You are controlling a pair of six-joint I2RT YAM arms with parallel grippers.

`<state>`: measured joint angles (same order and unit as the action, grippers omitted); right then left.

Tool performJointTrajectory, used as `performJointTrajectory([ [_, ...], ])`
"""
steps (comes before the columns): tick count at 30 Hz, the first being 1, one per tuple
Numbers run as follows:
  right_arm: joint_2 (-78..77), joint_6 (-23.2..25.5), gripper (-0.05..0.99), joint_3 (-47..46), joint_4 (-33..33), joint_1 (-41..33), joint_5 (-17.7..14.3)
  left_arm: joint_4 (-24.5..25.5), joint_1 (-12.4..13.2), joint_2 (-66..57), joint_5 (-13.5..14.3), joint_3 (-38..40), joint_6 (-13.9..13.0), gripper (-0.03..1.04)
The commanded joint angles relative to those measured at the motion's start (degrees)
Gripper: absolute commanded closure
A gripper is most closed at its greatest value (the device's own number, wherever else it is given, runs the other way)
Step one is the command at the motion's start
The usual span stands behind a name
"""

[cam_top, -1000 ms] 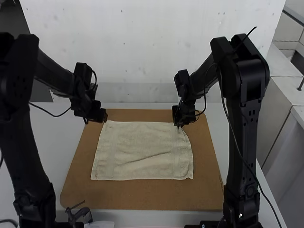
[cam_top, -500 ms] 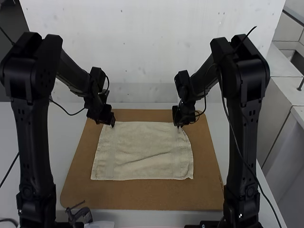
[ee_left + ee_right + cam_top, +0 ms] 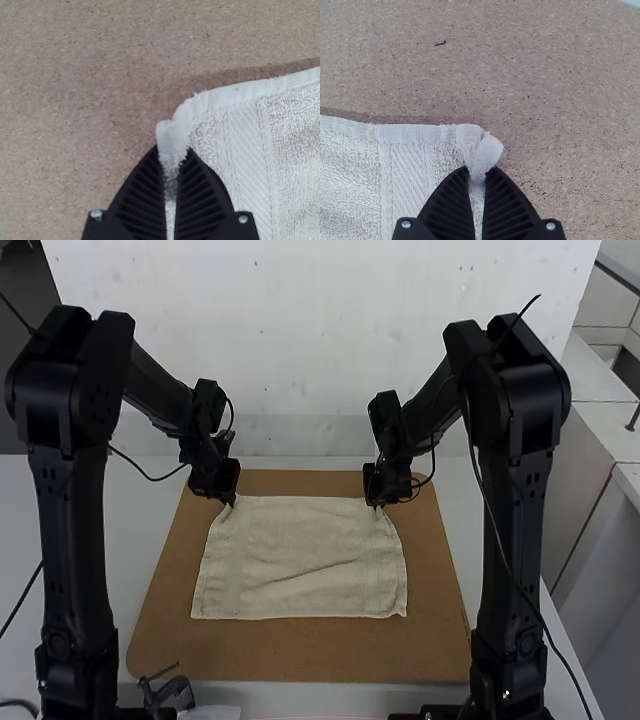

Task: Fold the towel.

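The left gripper (image 3: pixel 230 502) is at the towel's far left corner in the high view, and the right gripper (image 3: pixel 376 504) at its far right corner. Between them the cream towel (image 3: pixel 300 560) lies spread, with a slanting wrinkle near its middle. In the left wrist view, the left gripper (image 3: pixel 171 155) is shut on the pinched corner of the towel (image 3: pixel 295 125). The right wrist view has the right gripper (image 3: pixel 477 175) shut on the other corner of the towel (image 3: pixel 350 165), bunched between its fingers.
A brown board (image 3: pixel 300 655) lies under the towel and extends past it all around, on a pale table (image 3: pixel 130 530). A small dark metal clamp (image 3: pixel 168 692) sits at the near left edge. The white wall rises behind the table.
The left arm has moved right to the towel's far left corner, and its gripper has taken hold there, pulling the corner up slightly. The right arm has stayed nearly still.
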<state>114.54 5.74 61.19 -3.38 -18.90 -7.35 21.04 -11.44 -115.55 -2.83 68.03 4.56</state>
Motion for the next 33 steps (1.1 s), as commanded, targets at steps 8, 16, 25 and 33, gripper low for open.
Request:
performJointTrajectory([
  [8,-5.64,1.91,0.91,-1.51,8.21,2.72,-10.75,1.73,-3.15,7.62,5.20,2.90,2.21,1.00],
  [16,-9.78,2.08,0.91,-2.30,10.85,2.72,-10.57,1.81,-3.24,12.80,8.37,5.80,3.53,1.00],
  [25,-12.85,1.21,0.91,-4.94,13.48,2.46,-9.70,2.25,-4.55,15.35,8.72,5.10,3.27,0.99],
  [33,-16.19,-0.73,0.91,-10.56,12.52,1.32,-9.08,1.29,-5.35,19.31,8.89,-3.52,2.91,0.99],
])
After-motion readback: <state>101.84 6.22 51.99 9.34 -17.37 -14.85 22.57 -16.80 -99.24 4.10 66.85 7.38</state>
